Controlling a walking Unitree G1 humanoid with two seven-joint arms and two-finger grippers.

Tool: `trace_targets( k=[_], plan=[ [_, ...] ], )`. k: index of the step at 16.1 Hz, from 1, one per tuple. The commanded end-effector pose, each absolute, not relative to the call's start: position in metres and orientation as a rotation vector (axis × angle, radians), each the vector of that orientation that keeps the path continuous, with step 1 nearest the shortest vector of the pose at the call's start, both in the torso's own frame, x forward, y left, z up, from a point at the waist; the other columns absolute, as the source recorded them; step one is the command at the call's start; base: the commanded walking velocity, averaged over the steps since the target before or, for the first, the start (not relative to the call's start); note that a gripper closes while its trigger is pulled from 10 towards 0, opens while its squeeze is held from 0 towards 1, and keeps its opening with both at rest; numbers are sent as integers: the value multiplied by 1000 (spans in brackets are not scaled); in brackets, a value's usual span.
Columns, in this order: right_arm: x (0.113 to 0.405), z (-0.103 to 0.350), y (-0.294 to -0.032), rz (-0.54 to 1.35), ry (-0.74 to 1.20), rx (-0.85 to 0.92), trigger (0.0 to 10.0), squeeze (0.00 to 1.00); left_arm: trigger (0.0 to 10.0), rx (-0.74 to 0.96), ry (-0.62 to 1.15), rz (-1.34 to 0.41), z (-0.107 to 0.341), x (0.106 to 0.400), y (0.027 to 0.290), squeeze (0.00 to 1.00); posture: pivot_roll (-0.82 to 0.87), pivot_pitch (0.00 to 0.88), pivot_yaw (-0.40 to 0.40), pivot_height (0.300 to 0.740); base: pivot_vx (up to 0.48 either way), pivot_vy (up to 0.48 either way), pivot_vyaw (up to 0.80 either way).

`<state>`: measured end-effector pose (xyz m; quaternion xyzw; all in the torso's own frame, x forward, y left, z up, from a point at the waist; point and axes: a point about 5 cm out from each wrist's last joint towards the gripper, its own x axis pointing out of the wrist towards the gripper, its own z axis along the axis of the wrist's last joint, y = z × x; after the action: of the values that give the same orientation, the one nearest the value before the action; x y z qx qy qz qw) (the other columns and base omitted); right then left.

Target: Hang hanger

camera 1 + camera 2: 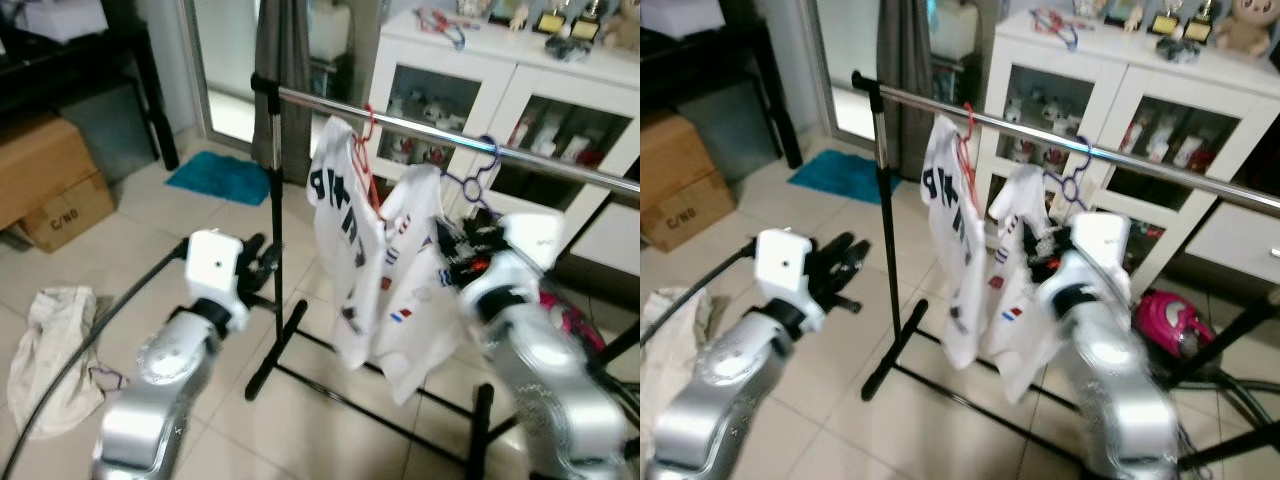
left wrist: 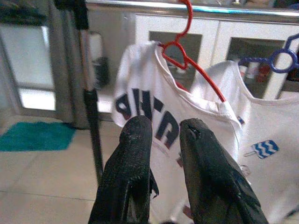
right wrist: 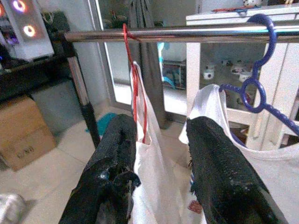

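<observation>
A chrome garment rail [image 1: 420,128] crosses the upper middle of the frame, carrying a red hanger [image 1: 366,150] with a white printed T-shirt [image 1: 340,240] and, just to its right, a blue hanger [image 1: 478,175] with a second white T-shirt [image 1: 415,280], both hooks over the bar. The right gripper [image 3: 161,135] sits at centre right just below the blue hanger, fingers spread and holding nothing, with shirt cloth beyond them. The left gripper [image 1: 262,262], left of centre beside the rack's black upright post [image 1: 272,190], is released too, its fingers slightly parted, with a cardboard box [image 1: 45,180] at the upper left and a crumpled cloth [image 1: 50,340] on the tiled floor [image 1: 330,420] at lower left.
</observation>
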<state>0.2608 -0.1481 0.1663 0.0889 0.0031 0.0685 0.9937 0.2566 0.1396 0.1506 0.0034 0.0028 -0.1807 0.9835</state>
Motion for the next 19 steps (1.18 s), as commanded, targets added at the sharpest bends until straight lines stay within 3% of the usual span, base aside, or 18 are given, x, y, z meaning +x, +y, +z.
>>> trace_targets(
  k=[1, 7, 19],
  plan=[
    [264, 172, -156, 88, -31, 158, 10000, 0, 10000, -28, 6, -367, 151, 259, 135, 0, 65, 0, -29, 740, 0, 0, 0],
    [265, 151, -148, 172, 87, 161, 10000, 0, 10000, 21, -21, -377, 153, 254, 134, 0, 80, 0, -50, 740, 0, 0, 0],
    [272, 154, -146, 163, 49, 130, 10000, 0, 10000, 23, -47, -410, 158, 258, 136, 0, 95, 0, -38, 740, 368, 0, -131]
  ],
)
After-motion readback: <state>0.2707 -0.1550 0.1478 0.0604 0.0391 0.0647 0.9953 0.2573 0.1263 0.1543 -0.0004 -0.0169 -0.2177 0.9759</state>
